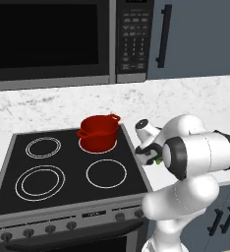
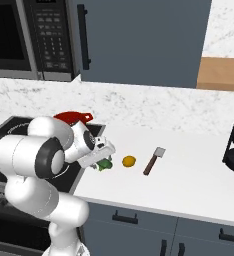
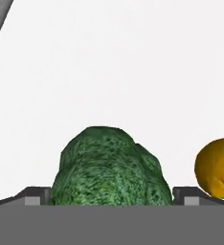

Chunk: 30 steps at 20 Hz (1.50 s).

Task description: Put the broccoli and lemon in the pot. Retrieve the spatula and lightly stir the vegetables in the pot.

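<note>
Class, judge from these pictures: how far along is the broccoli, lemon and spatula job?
Nothing looks finished: the pot sits on the stove's back burner. In hand: the gripper is down at the broccoli, a finger on each side. Left: the lemon and spatula lie on the counter, then stirring.

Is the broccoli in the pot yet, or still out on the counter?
Still out. The broccoli sits on the white counter between the gripper fingers, beside the lemon; the pot stands apart on the stove.
</note>
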### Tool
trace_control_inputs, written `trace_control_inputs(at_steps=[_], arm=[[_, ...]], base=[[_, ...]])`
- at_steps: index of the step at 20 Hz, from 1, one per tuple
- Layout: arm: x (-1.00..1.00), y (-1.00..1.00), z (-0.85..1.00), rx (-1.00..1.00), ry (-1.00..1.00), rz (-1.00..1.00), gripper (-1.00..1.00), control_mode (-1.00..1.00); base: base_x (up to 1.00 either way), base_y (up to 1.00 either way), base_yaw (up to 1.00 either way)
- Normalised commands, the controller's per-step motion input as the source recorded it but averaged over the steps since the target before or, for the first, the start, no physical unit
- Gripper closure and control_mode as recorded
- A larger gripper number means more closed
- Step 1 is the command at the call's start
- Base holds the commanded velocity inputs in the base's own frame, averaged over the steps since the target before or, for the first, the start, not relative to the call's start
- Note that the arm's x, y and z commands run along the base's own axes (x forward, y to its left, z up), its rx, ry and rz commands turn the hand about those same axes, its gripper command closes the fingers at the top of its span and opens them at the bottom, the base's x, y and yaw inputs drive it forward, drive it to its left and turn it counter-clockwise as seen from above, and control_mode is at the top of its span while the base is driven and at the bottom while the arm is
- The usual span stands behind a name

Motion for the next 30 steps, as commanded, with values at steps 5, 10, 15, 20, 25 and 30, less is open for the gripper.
trace_control_inputs(at_steps=[5, 10, 15, 20, 25, 30], arm=[[-0.02, 0.0, -0.02, 0.0, 0.0, 0.04, 1.0, -1.0], [-0.2, 0.01, 0.02, 0.06, -0.03, 0.09, 1.0, -1.0], [-0.48, 0.28, 0.54, 0.14, -0.24, 0.19, 1.0, -1.0], [-0.4, 0.46, 1.0, 0.17, -0.4, 0.15, 1.0, -1.0], [-0.18, 0.52, 1.0, 0.19, -0.36, 0.07, 1.0, -1.0], [0.0, 0.45, 0.96, 0.23, -0.26, 0.06, 1.0, -1.0]], base=[[0.0, 0.0, 0.0], [0.0, 0.0, 0.0], [0.0, 0.0, 0.0], [0.0, 0.0, 0.0], [0.0, 0.0, 0.0], [0.0, 0.0, 0.0]])
